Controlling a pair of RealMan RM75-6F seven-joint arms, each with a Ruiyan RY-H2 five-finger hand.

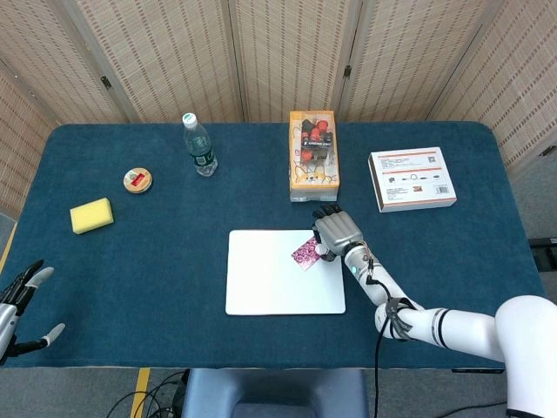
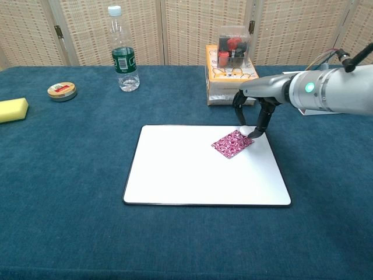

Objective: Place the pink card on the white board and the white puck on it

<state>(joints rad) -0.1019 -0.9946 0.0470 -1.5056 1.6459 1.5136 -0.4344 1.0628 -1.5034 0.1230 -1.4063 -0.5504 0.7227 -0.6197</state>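
Note:
The white board (image 1: 270, 279) (image 2: 186, 169) lies flat at the middle of the blue table. The pink patterned card (image 1: 305, 253) (image 2: 231, 144) lies on its upper right part. My right hand (image 1: 334, 232) (image 2: 254, 109) hovers over the card's right corner and pinches the small white puck (image 2: 245, 132) (image 1: 322, 251) between thumb and fingers. The puck sits right at the card's edge; I cannot tell whether it touches. My left hand (image 1: 15, 303) hangs off the table's near left corner, fingers spread, holding nothing; the chest view does not show it.
Behind the board stands an orange box (image 1: 313, 161) (image 2: 231, 79) with a clear toy pack on top. A white box (image 1: 412, 178) (image 2: 326, 87) lies at the right. A water bottle (image 1: 199, 144) (image 2: 122, 49), round tin (image 1: 137, 180) (image 2: 62, 91) and yellow sponge (image 1: 91, 215) (image 2: 11, 109) are at the left.

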